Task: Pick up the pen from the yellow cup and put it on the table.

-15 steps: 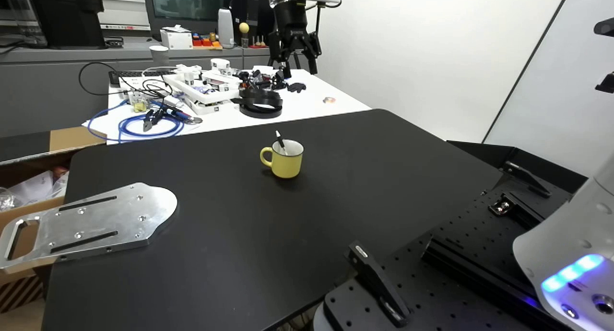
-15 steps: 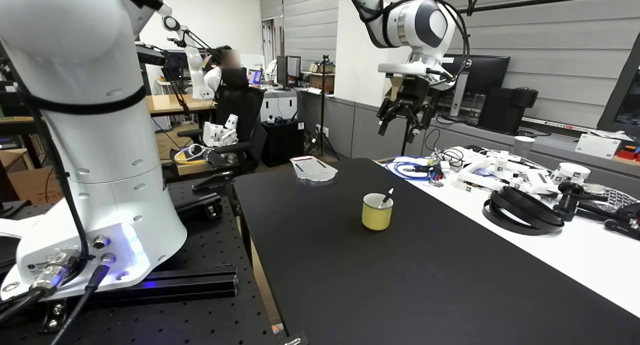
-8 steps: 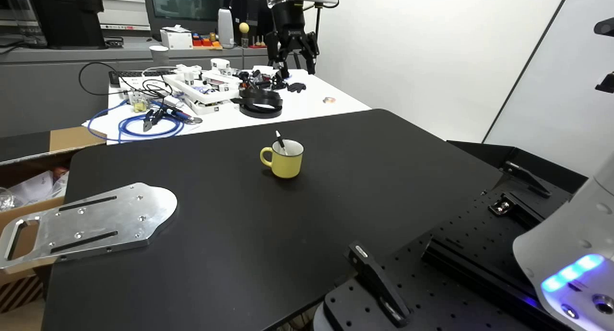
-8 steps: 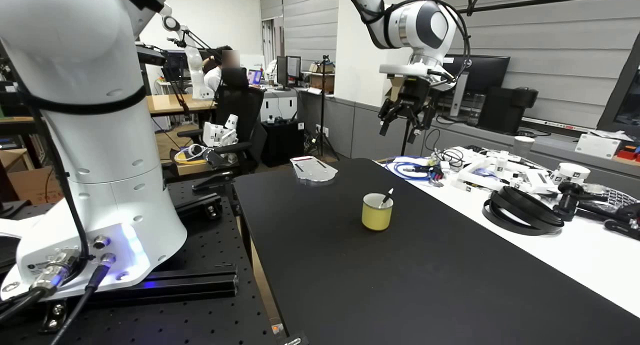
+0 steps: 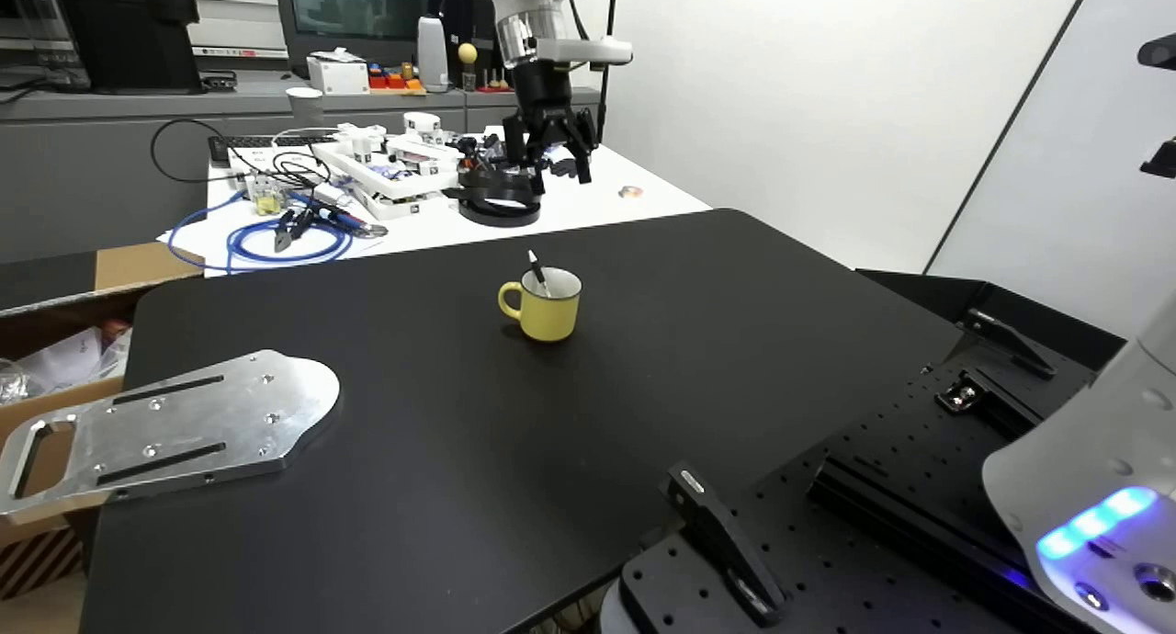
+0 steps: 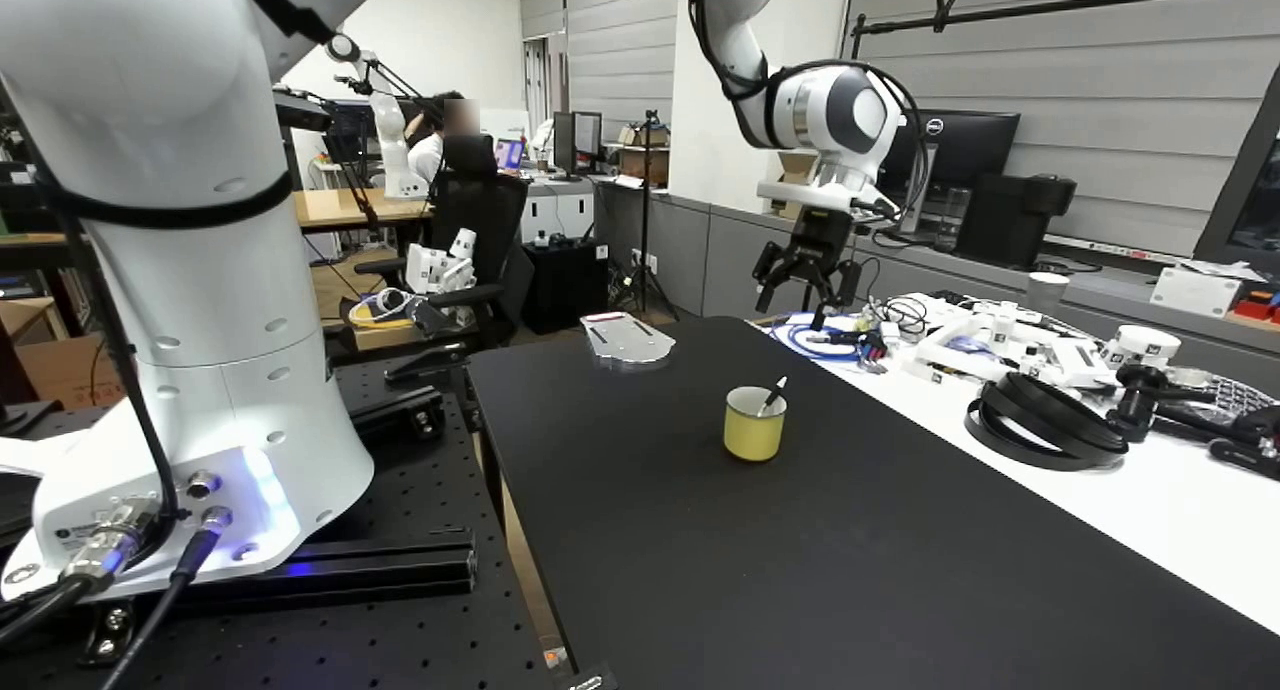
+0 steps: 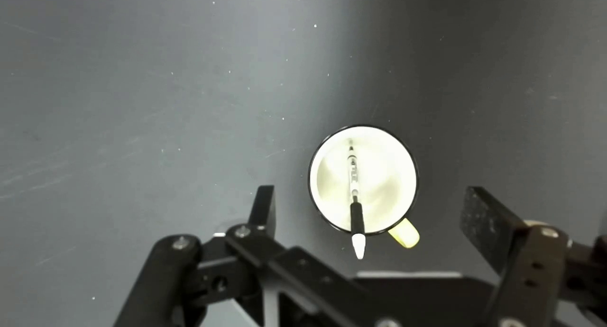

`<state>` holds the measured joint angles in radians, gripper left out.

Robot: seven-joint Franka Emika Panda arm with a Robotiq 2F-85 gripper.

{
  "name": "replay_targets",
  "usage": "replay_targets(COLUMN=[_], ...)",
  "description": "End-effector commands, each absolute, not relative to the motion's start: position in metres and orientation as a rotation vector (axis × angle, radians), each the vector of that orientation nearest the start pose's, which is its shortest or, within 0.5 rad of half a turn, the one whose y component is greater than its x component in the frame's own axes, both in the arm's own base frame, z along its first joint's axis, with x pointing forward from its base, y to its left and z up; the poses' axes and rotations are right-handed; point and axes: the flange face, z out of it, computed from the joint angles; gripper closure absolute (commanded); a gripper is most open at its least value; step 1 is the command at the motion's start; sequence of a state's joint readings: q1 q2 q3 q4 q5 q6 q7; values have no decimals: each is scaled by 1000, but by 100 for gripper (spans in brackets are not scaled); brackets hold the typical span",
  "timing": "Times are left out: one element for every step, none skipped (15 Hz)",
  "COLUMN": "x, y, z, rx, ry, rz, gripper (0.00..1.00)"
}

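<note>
My claw (image 5: 561, 182) sits lower than half a second ago; the pen (image 7: 356, 208) hasn't budged

Down it dips in both exterior views, jaws spread wide, holding nothing, well apart from everything below. Beneath, on my wrist view, here's the pen, in line with the gap, a shade left of its middle in the picture. Its long axis runs nearly square to the way the jaws would close, so I reckon no big turn, just more descent. And look, the white end pokes out past the rim of the yellow cup (image 5: 548, 317), toward the bottom of my wrist view: likely my bite. The cup stands upright on the desk (image 5: 441, 413).
</note>
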<state>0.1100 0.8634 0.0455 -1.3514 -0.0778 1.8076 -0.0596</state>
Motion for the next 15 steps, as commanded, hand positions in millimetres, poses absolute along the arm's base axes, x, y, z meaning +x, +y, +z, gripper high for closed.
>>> replay_targets(x=[696,697,698,699,701,702,703,705,706,709,711,712,713,714,714], y=[104,108,111,114,116,118,119,119,118,116,114,112,110,109,108], z=[147,139,132,127,122,118,115,112,110,108,107,106,104,102,100], rx=[-3082,-3079,-3079,-3076,-3075,-3071,-3077,-3081,-3088,-3096,-3102,-3104,-3103,-3102,-3098], ry=[-440,-446,-450,-457,-449,-439,-432,-432,-428,-406,-397,-393,-385,-380,-373], rz=[558,532,508,487,462,441,421,403,385,356,339,324,316,310,307], gripper=[0,0,0,0,0,0,0,0,0,0,0,0,0,0,0])
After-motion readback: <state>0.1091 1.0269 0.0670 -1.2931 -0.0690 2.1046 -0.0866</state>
